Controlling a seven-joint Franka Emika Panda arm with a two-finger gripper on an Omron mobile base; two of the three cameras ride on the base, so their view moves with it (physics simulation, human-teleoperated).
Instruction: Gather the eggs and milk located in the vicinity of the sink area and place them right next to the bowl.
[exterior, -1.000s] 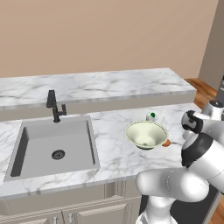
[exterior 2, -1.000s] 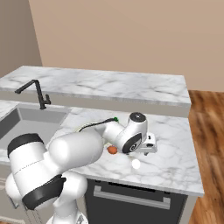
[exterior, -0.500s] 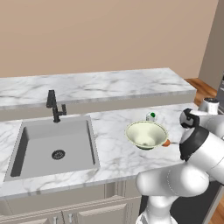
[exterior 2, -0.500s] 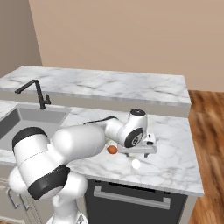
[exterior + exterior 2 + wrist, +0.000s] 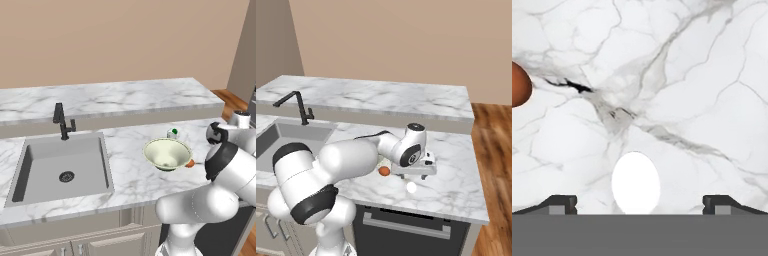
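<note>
Arm bent low over the marble counter point(image 5: 456, 187); gripper point(image 5: 640, 204) fingers spread wide, white egg point(image 5: 635, 183) between them at bottom centre, orange-brown egg point(image 5: 518, 84) at left edge.

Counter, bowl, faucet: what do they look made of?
Counter: polished marble look, white with grey veining.
Bowl: likely glazed ceramic, smooth pale cream-green; could be plastic.
Faucet: matte black, probably coated metal; no shine to confirm.

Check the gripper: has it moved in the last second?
Barely. In the right base view the gripper is still over the white egg, about where it was; the egg stays put.
</note>
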